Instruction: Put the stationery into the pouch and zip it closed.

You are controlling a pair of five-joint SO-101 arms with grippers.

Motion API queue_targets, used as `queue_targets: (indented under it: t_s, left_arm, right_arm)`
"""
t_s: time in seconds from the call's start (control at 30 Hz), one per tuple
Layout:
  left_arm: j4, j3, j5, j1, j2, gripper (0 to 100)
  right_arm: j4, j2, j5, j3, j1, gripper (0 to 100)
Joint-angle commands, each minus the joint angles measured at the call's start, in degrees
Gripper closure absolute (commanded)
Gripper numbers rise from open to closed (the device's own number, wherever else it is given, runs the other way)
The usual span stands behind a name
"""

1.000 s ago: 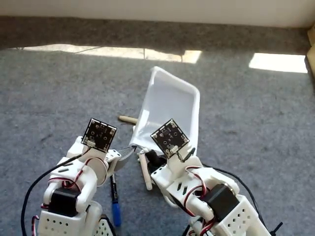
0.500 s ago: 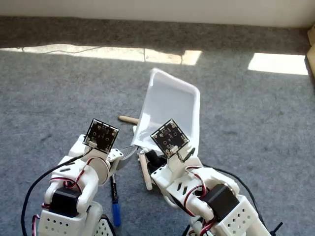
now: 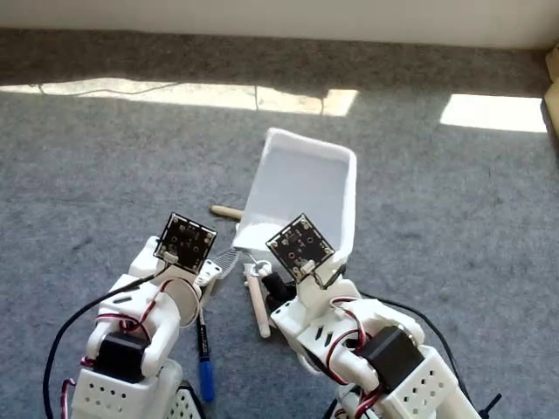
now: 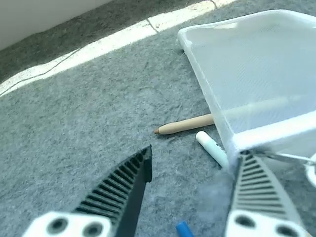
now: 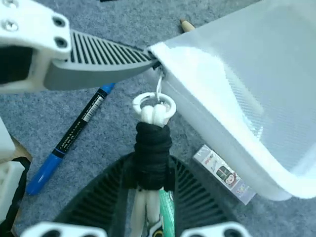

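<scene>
Two robot arms meet at a white mesh pouch (image 3: 301, 188) lying on grey carpet (image 3: 454, 209).
The right gripper (image 5: 150, 168) is clamped on the pouch's zipper pull (image 5: 152, 143) (a black-wrapped tab on a white ring). The left gripper (image 4: 195, 155) stands spread wide, with one finger touching the pouch's near corner. A pencil (image 4: 185, 126) lies just beside the pouch, and a blue marker (image 5: 74, 133) lies on the carpet by the left arm.
</scene>
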Motion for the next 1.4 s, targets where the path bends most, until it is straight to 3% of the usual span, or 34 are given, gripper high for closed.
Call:
queue_targets:
  t_s: [0.0, 0.27, 0.97, 1.37]
  left_arm:
    - [-1.32, -1.89, 0.09, -1.10, -0.57, 85]
    - [-1.32, -2.68, 0.09, -1.10, -0.57, 96]
    - [1.32, -4.26, 0.18, -4.09, -0.57, 99]
    - [2.46, -4.44, 0.18, -3.74, -0.57, 98]
  right_arm:
    - [0.40, -1.36, 2.73, -0.75, 0.92, 99.4]
    - [0.48, -1.36, 3.25, -1.01, 9.36, 99.4]
    - [1.80, -1.36, 5.71, -4.53, 30.37, 99.4]
    - [6.55, -1.36, 5.63, -10.33, 31.78, 99.4]
